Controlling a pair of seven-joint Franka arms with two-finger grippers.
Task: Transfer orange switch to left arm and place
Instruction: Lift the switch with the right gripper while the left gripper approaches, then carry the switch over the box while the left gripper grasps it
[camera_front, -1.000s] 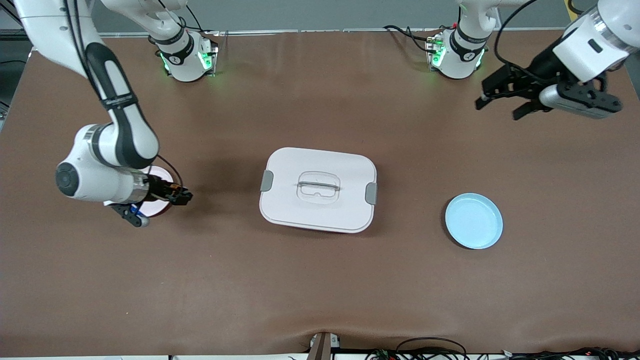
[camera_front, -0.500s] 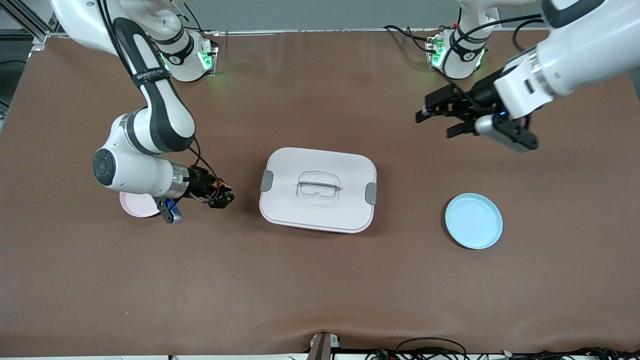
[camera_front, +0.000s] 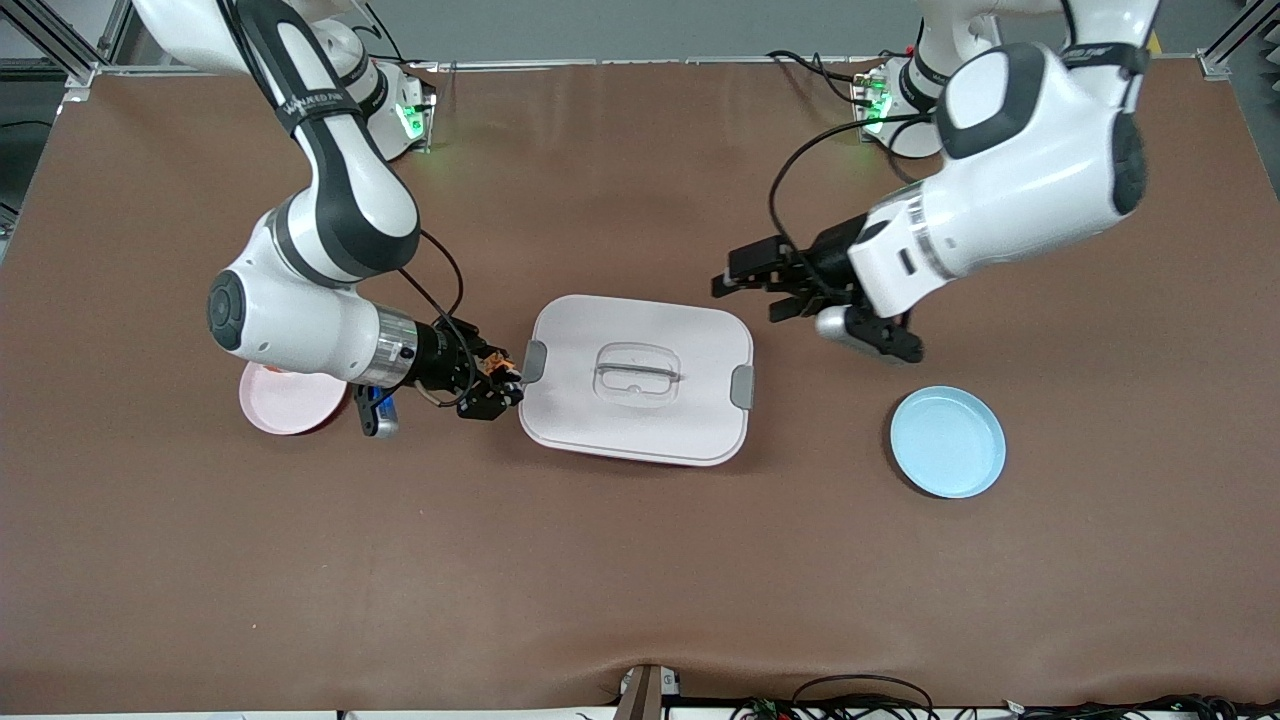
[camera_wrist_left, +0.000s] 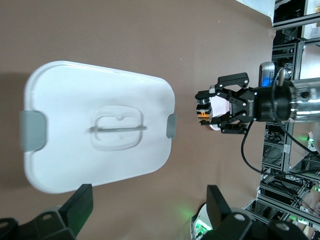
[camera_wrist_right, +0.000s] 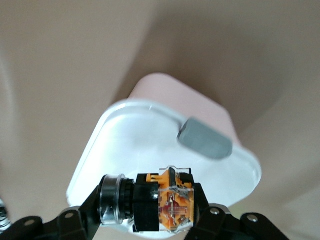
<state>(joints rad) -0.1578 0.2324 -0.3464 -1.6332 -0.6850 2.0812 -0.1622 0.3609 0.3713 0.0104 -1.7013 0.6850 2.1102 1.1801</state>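
Right hand (camera_front: 497, 388): I held the switch (camera_front: 493, 372), level, at the box's (camera_front: 636, 378) latch.
Left hand (camera_front: 752, 284): wide, empty, over the surface (camera_front: 640, 560).

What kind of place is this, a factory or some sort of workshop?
Most likely a robotics lab test bench, not a factory. Two white robot arms are bolted along one edge of a brown-covered table, loose cables trail at its edge, and metal framing stands around it.

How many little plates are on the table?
2. The pink plate lies at the right arm's end, partly hidden under that arm. The blue plate lies at the left arm's end.
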